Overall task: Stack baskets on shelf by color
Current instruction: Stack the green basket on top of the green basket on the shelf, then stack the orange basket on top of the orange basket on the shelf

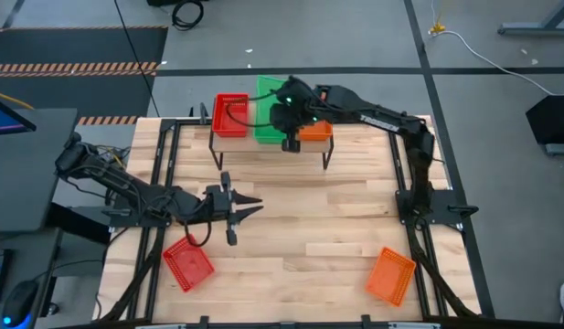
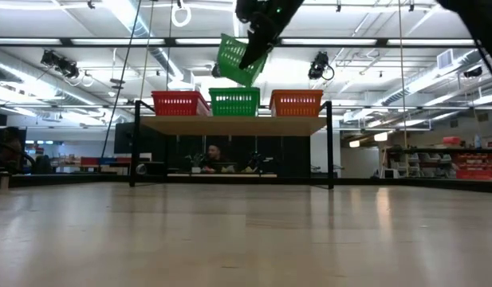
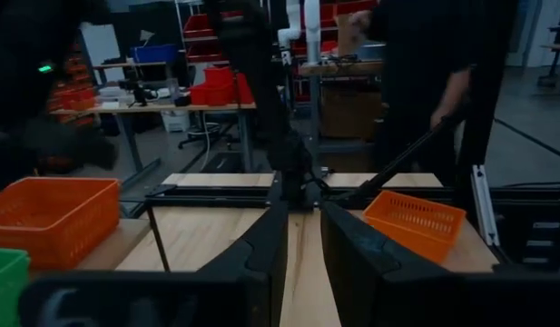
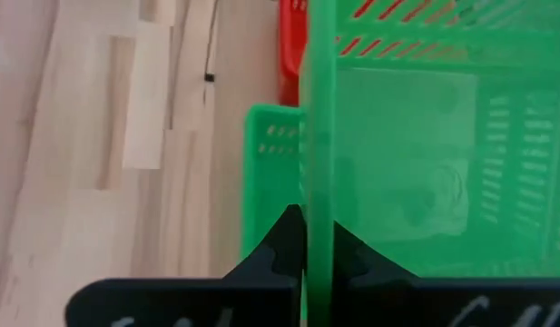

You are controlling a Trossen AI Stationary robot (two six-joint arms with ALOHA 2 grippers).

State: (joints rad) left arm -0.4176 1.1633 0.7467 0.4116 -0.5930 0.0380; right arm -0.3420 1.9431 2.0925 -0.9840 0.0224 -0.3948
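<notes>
High view: the right gripper [image 1: 288, 111] hangs over the shelf [image 1: 272, 146].

Low view: its held green basket [image 2: 239, 60] tilts just above the green stack [image 2: 234, 101]; level it first.

Right wrist view: fingers clamp the basket wall; lower straight down.

Left wrist view: the left gripper [image 3: 302, 238], slightly parted, is empty.

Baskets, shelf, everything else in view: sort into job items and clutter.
Job: held green basket in right gripper; shelf with red, green, orange stacks; loose red basket; loose orange basket.
Clutter: floor cable; background person.
</notes>
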